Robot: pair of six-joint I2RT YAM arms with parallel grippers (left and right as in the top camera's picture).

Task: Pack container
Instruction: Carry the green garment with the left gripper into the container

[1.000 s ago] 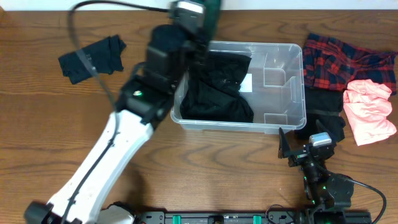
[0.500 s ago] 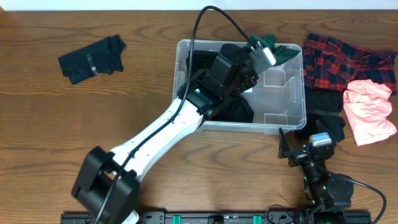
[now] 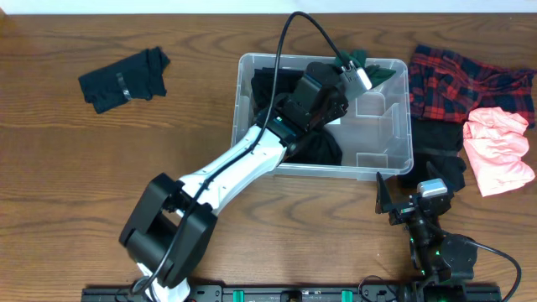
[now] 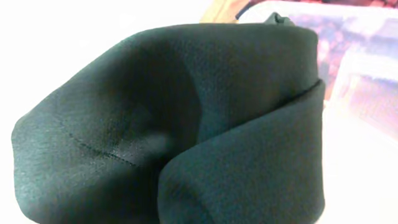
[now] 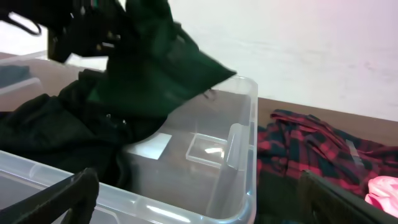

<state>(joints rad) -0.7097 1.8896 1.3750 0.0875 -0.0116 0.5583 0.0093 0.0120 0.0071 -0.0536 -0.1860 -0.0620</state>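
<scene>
There, on the brown wooden table (image 3: 67, 168), the large clear rectangular plastic container (image 3: 382, 126) sat right of centre, with black clothing (image 3: 323, 149) heaped in its left half. Above its far wall hung a dark green fabric garment (image 4: 186, 112), pinched tight in the left gripper (image 3: 361, 69). The right gripper (image 3: 409, 201) rested near the container's front-right corner, jaws spread wide.

**A:** Can the bench (image 3: 67, 168) be taken as real wood? Brown grain is seen all over it, with a dull sheen.

**B:** Looks that way tbh. The container (image 3: 377, 170) is read as clear plastic, smooth and glossy. The green cloth (image 4: 186, 124) is shown matt and finely woven, with one stitched line across it.

**A:** Agreed. The plaid fabric (image 3: 453, 80) and the pink fabric (image 3: 499, 151) are seen as soft matt cloth, and the arm shell (image 3: 239, 164) as glossy white plastic.
</scene>
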